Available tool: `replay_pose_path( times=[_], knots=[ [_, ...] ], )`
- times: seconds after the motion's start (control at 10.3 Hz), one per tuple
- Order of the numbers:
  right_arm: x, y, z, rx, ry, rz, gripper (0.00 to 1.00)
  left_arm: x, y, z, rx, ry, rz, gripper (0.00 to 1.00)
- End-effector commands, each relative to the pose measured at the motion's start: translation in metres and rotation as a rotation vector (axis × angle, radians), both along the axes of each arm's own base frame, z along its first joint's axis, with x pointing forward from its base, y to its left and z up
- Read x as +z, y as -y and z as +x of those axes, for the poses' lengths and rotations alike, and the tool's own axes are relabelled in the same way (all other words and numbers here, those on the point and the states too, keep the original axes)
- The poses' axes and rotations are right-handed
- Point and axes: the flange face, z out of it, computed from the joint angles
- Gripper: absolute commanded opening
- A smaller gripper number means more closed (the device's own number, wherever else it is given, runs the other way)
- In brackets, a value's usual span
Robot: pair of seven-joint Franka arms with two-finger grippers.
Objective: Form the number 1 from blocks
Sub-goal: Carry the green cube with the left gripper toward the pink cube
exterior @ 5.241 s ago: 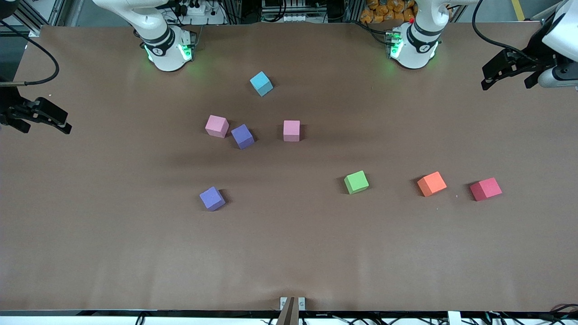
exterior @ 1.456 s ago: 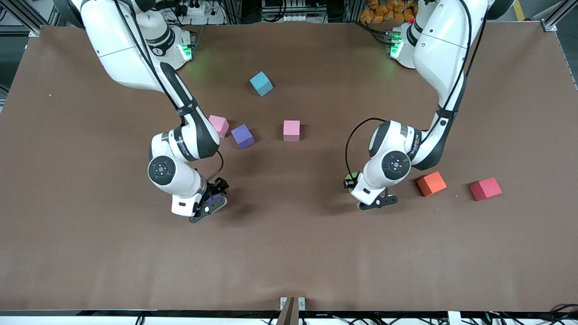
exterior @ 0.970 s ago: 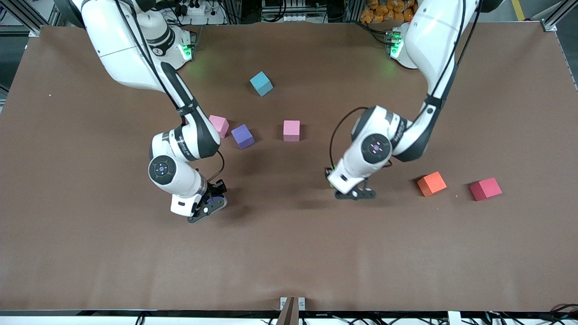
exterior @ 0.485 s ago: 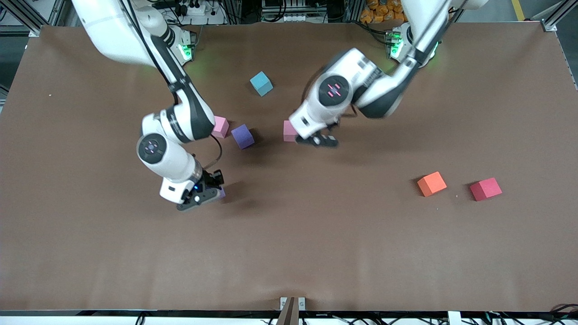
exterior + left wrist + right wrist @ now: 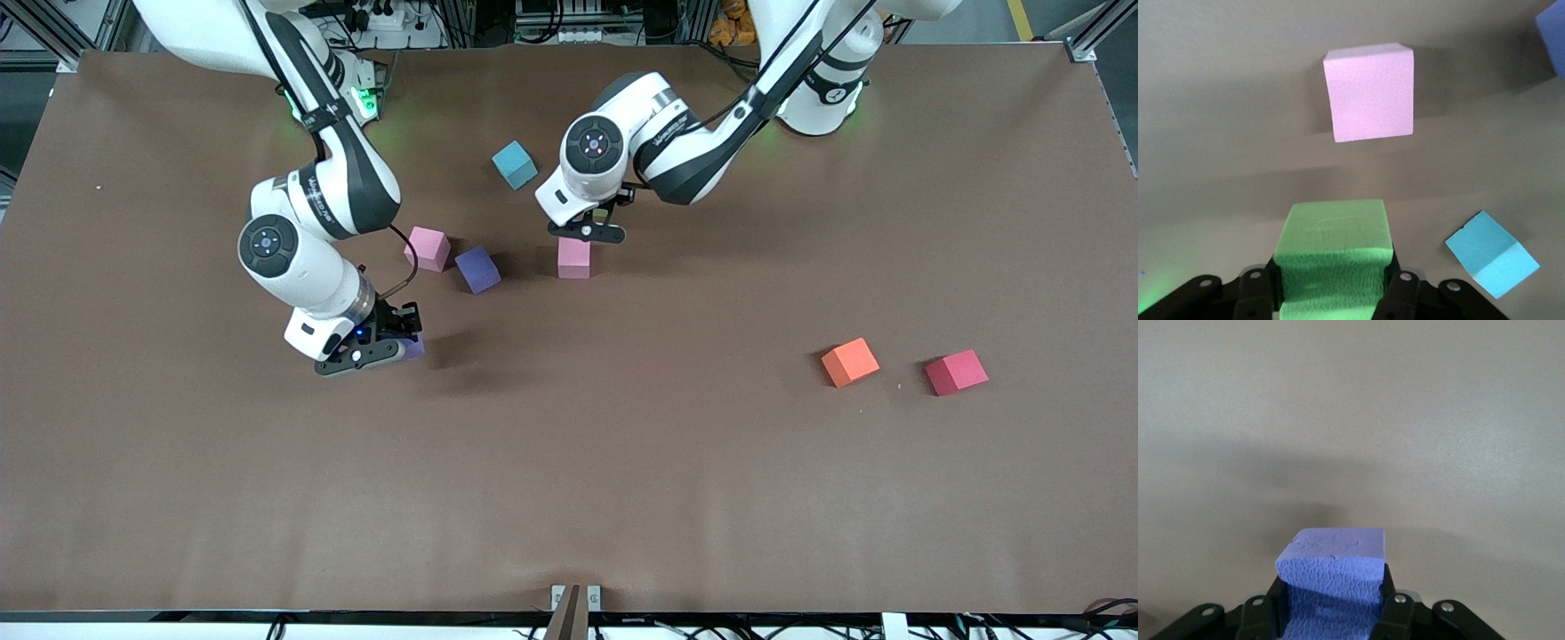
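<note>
My left gripper (image 5: 594, 222) is shut on a green block (image 5: 1333, 250) and hangs over the table right beside a pink block (image 5: 574, 257). That pink block (image 5: 1369, 91) lies just ahead of the green one in the left wrist view, with a light blue block (image 5: 1491, 253) off to one side. My right gripper (image 5: 389, 343) is shut on a purple block (image 5: 1335, 583), held a little above bare table. A second pink block (image 5: 428, 248) and a second purple block (image 5: 477, 268) sit close together. The light blue block (image 5: 515, 164) lies nearer the bases.
An orange block (image 5: 850, 362) and a red block (image 5: 956, 372) rest side by side toward the left arm's end of the brown table (image 5: 569, 480). A small metal bracket (image 5: 575, 597) sits at the table's front edge.
The left arm carried the green block from near the orange block across to the middle pink block. The right gripper rose with the purple block and drifted toward the bases.
</note>
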Motion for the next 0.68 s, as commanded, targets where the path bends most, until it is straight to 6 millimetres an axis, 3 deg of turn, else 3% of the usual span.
replay_pose_path(
  times=[0.0, 0.29, 0.58],
  knots=[
    [-0.007, -0.009, 0.015, -0.020, 0.032, 0.023, 0.42, -0.019, 0.018, -0.018, 0.016, 0.014, 0.003, 0.00],
    [-0.023, -0.060, 0.023, -0.017, 0.096, 0.072, 0.42, -0.038, 0.023, -0.021, 0.026, 0.020, 0.011, 0.00],
    [-0.021, -0.073, 0.023, -0.042, 0.099, 0.111, 0.42, -0.048, 0.022, -0.017, 0.042, 0.020, 0.007, 0.00]
  ],
)
